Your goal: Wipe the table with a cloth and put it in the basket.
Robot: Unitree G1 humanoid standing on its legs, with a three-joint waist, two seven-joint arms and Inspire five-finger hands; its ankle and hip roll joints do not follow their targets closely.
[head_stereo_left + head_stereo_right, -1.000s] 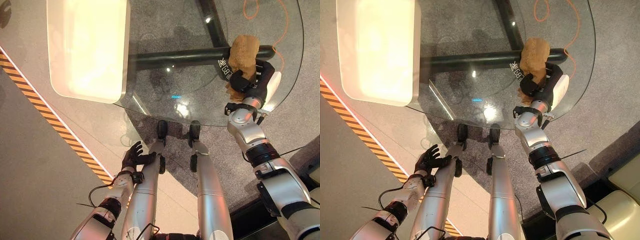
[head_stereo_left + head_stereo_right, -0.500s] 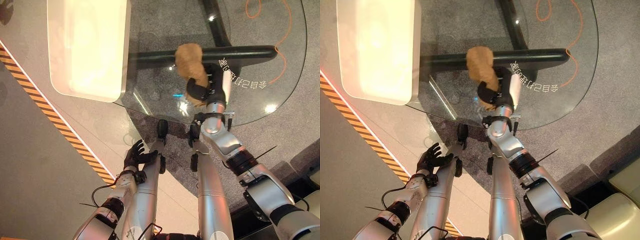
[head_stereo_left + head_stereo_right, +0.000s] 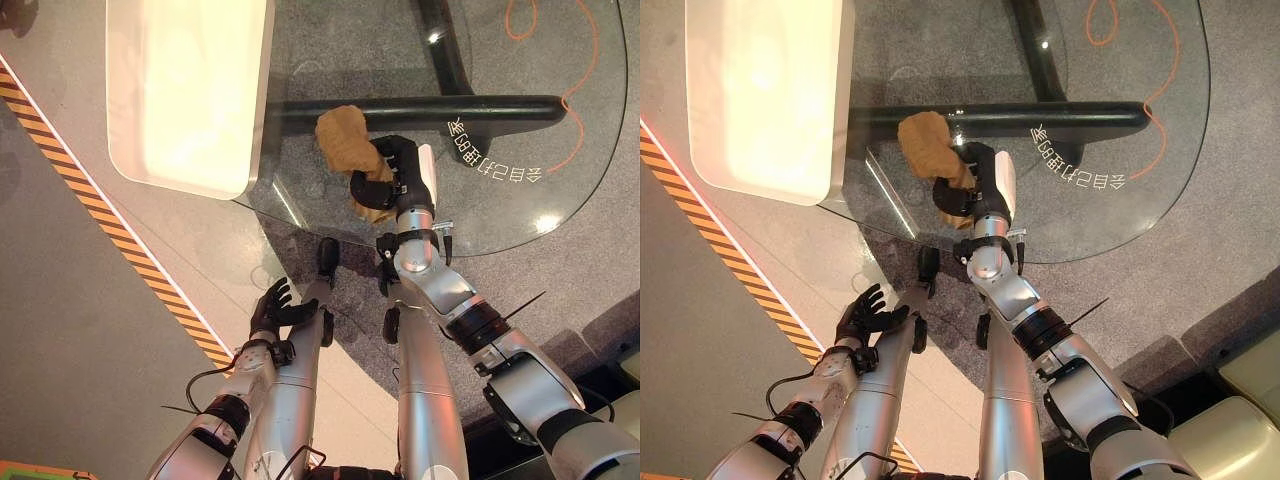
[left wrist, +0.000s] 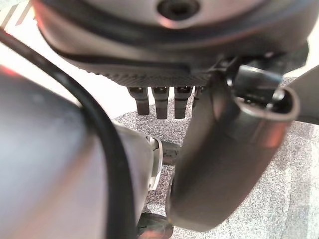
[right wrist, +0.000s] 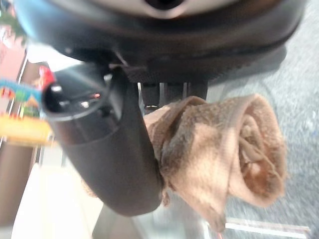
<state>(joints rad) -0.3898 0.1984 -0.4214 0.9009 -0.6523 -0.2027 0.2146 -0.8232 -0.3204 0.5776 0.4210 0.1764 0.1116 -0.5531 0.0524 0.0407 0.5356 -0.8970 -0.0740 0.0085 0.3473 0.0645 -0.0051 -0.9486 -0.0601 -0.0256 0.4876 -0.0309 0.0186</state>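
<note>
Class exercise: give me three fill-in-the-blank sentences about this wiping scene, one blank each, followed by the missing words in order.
1. The right hand is shut on a brown ____.
2. The cloth is held over a table whose top is made of clear ____.
3. The left hand hangs open, low beside the robot, holding ____.

Missing words: cloth; glass; nothing

Round glass table over grey speckled floor

The clear glass table (image 3: 520,215) rests on a black tubular frame (image 3: 420,108) seen through its top — white lettering (image 3: 495,166) is printed on the glass. A bunched tan cloth (image 3: 345,150) is held over it — just beside the edge of a white slab (image 3: 185,90) at the table's left side. An orange line (image 3: 580,60) snakes across the glass.
</note>
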